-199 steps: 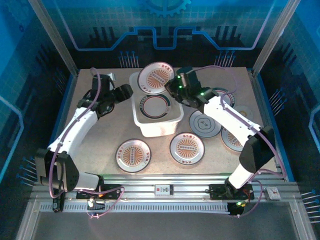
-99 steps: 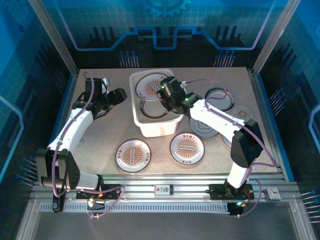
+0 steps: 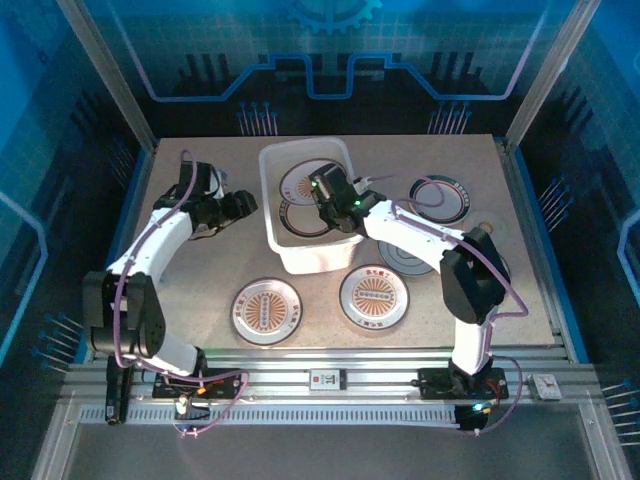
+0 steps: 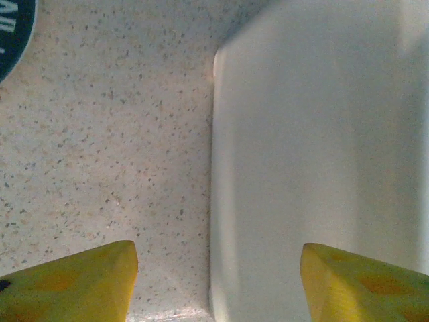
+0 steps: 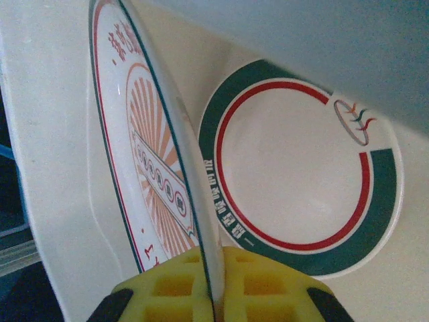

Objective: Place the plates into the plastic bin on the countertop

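This is looking like a robotics lab cell. Aluminium posts [image 3: 105, 70] are framing the upper corners, blue circuit-patterned panels [image 3: 200, 50] are glowing across the top, and white robot arms [image 3: 150, 245] are standing on a slotted rail [image 3: 330, 405] below the countertop [image 3: 200, 270].

This is a small box with blue walls. The back wall [image 3: 330, 60] has a grid of tiny squares and bright blue lines that bend like a maze. Half a gear shape [image 3: 330, 12] sits at the very top. The side walls [image 3: 40, 200] are blue with squares too. Two shiny metal posts [image 3: 105, 75] lean up, one on each side. Blue light falls over it all. The worktop [image 3: 200, 270] is beige with little dark specks and a blue edge [image 3: 130, 210]. A silver rail [image 3: 330, 385] runs along its near side, and past that lies a flat grey strip [image 3: 320, 450].
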Robot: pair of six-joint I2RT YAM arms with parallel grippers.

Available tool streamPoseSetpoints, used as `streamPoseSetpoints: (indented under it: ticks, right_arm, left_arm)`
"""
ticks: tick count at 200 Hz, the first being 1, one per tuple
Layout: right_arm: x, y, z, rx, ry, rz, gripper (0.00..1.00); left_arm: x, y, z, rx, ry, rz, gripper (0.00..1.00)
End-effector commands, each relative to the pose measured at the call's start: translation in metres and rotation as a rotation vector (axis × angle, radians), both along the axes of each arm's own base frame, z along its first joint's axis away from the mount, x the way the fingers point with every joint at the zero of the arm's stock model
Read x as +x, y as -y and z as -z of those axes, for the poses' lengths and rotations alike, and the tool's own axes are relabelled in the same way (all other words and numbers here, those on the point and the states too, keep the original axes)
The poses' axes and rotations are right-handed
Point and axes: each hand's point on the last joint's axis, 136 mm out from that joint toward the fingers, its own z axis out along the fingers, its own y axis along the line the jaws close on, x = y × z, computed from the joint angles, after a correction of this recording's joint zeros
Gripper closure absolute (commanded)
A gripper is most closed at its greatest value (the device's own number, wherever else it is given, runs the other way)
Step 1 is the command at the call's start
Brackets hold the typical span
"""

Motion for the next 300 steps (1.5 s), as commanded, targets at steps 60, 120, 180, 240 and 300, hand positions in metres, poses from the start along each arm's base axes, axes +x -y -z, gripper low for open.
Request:
streamPoseSetpoints:
  ticks: [60,120,180,240,300]
  right_arm:
    - [0.011,-0.001,0.02,-0.002,-0.063,0.076,1.0]
    - [0.018,0.007,0.0,-0.044,-0.023,0.058,1.0]
    - [0.007,-0.008,-0.009,-0.038,-0.023,0.019,1.0]
    - [-0.01,-0.009,0.016,-0.033,-0.088,0.06,1.0]
    - [-0.01,-0.006,0.038,-0.069,-0.139,0.122,1.0]
  left_arm:
    - [-0.009,0.017,0.016,-0.074,-0.092,0.096,0.38]
    - [-0.027,0.052,0.022,-0.109,-0.126,0.209,0.42]
    - [-0.034,0.067,0.019,-0.113,-0.125,0.248,0.44]
    - [-0.036,0.059,0.016,-0.063,-0.104,0.23,0.43]
    - [-0.035,0.051,0.01,-0.021,-0.085,0.214,0.42]
